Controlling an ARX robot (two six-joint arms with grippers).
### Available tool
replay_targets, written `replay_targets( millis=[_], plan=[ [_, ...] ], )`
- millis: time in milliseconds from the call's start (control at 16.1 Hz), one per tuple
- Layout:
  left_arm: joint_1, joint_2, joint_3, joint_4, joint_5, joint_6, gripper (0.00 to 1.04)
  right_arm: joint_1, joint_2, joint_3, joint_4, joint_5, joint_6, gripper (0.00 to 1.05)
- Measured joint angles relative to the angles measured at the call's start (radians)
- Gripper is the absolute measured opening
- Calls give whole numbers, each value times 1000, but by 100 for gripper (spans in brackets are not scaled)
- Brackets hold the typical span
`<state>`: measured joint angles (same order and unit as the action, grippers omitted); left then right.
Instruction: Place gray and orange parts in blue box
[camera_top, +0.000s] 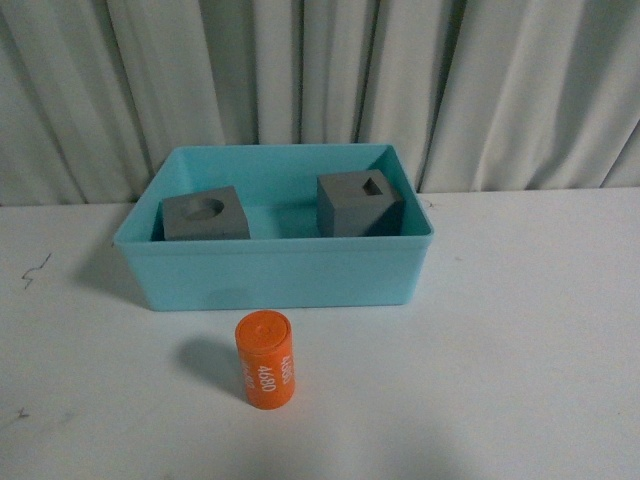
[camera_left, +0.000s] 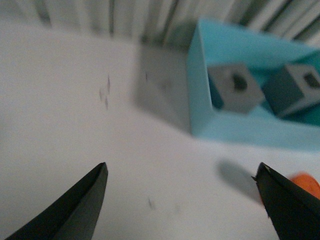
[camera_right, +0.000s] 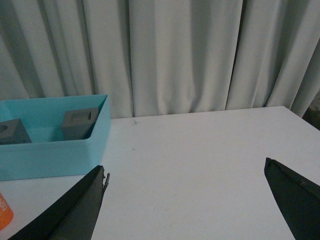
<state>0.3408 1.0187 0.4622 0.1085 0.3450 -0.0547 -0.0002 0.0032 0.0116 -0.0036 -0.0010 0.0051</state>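
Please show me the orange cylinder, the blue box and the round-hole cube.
orange cylinder (camera_top: 265, 362), front view, side
blue box (camera_top: 270, 275), front view, front wall
round-hole cube (camera_top: 207, 208), front view, top face

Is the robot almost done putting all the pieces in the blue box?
Nearly. Done: the round-hole gray cube and the square-hole gray cube both sit inside the blue box. In hand: nothing, since the left end effector and the right end effector are both open and empty. Left: the orange cylinder stands on the table in front of the box.
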Motion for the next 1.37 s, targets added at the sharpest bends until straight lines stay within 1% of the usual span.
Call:
replay_targets(
  millis=[62,124,187,311,436,498,622,685,747,809,871,1058,1369],
  plan=[
    [-32,-44,-105,207,-34,17,79,0,0,0,0,1,0,98],
    [-84,-103,-253,446,-72,34,63,0,0,0,0,1,0,98],
    [-109,-143,-287,549,-110,37,50,0,0,0,0,1,0,98],
    [-149,-229,-304,547,-154,37,30,0,0,0,0,1,0,98],
    [-190,-288,-360,492,-190,37,7,0,0,0,0,1,0,98],
    [-209,-328,-374,474,-208,39,2,0,0,0,0,1,0,98],
    [-232,-402,-390,435,-238,40,2,0,0,0,0,1,0,98],
    [-256,-439,-402,406,-268,40,2,0,0,0,0,1,0,98],
    [-331,-475,-413,375,-333,40,2,0,0,0,-1,1,0,98],
    [-349,-507,-421,352,-329,41,2,0,0,0,0,1,0,98],
    [-339,-524,-452,385,-348,41,2,0,0,0,0,1,0,98],
    [-341,-592,-452,309,-346,41,2,0,0,0,-1,1,0,98],
    [-341,-632,-452,283,-346,41,2,0,0,0,0,1,0,98]
  ],
)
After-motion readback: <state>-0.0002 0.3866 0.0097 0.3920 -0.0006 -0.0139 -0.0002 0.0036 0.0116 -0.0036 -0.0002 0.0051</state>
